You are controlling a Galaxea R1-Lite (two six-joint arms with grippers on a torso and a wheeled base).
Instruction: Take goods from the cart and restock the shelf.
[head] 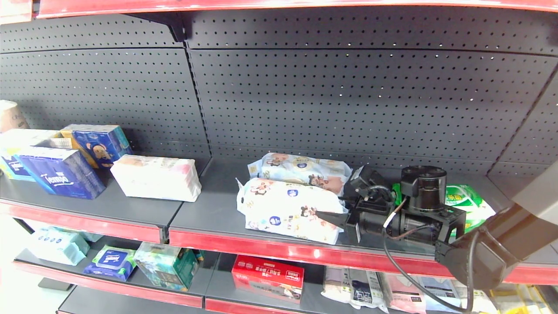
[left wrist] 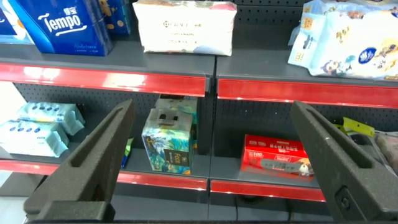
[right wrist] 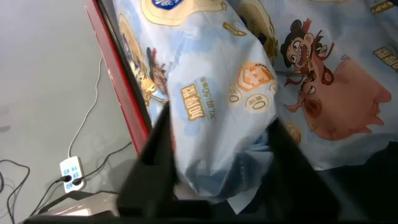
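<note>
Foam-padded fingers (left wrist: 93, 162) of the left gripper (left wrist: 212, 109) stand wide apart with nothing between them, facing the fronts of the shelves; the right gripper (head: 333, 216) lies low at centre right of the head view, its two dark fingers (right wrist: 158, 155) clamped on one end of the front cartoon pack (head: 285, 209), whose wrapper bulges between them. That soft pack is pale blue and white, printed with cartoon figures, round badges and a small label of lettering; it lies flat at the front of the middle shelf (head: 209, 218), just behind the red edge strip (head: 261, 244). At the bottom of the frame, on the lower shelf, sit a red box (head: 268, 272) with white lettering, a teal patterned box (head: 165, 264), a blue wipes pack (head: 111, 259) and pale blue packs (head: 59, 246). Just behind the held pack lies a second cartoon pack (head: 301, 168) of the same print; a green pack (head: 466, 200) lies at right, partly hidden by the wrist. At left of the middle shelf lie a white tissue pack (head: 157, 176), a dark blue box (head: 61, 170) with white lettering, and behind it a blue box with a bear figure (head: 100, 144). Dark perforated panels (head: 348, 100) back the shelving; the right wrist view shows grey floor (right wrist: 43, 74) below with a white power strip (right wrist: 70, 171) and cables.
</note>
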